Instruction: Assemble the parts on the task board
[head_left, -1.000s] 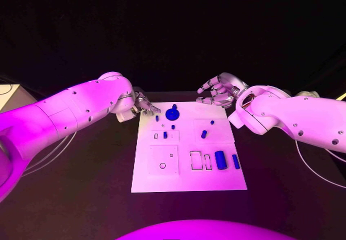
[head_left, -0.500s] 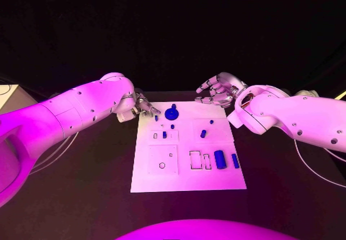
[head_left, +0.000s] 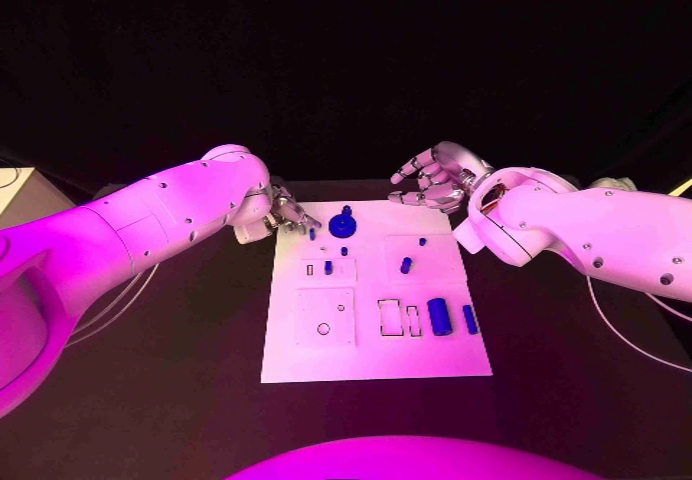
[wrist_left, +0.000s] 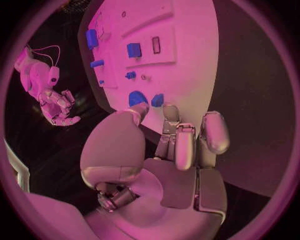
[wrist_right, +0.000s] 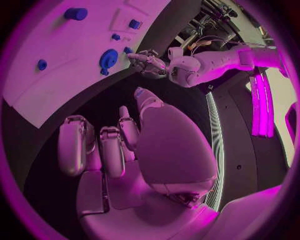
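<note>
- White flat task board (head_left: 378, 350) lies mid-table, small blue parts (head_left: 440, 317) on it.
- Your left hand (head_left: 283, 213) hovers at its far-left corner, fingers loose, grasping nothing.
- Your right hand (head_left: 437, 180) hangs past the far edge, fingers apart, empty.

**A robot test lab under coloured light**

This looks like a robotics lab, not a home or shop. A bare black tabletop (head_left: 173, 350) carries a white task board (head_left: 378, 360) with outlined slots and small blue parts (head_left: 438, 317), a test fixture. Loose cables (head_left: 629, 330) trail from the white arms. In the right wrist view, tangled wiring and equipment (wrist_right: 209, 22) stand behind the tabletop, beside glowing light strips (wrist_right: 261, 102).
</note>
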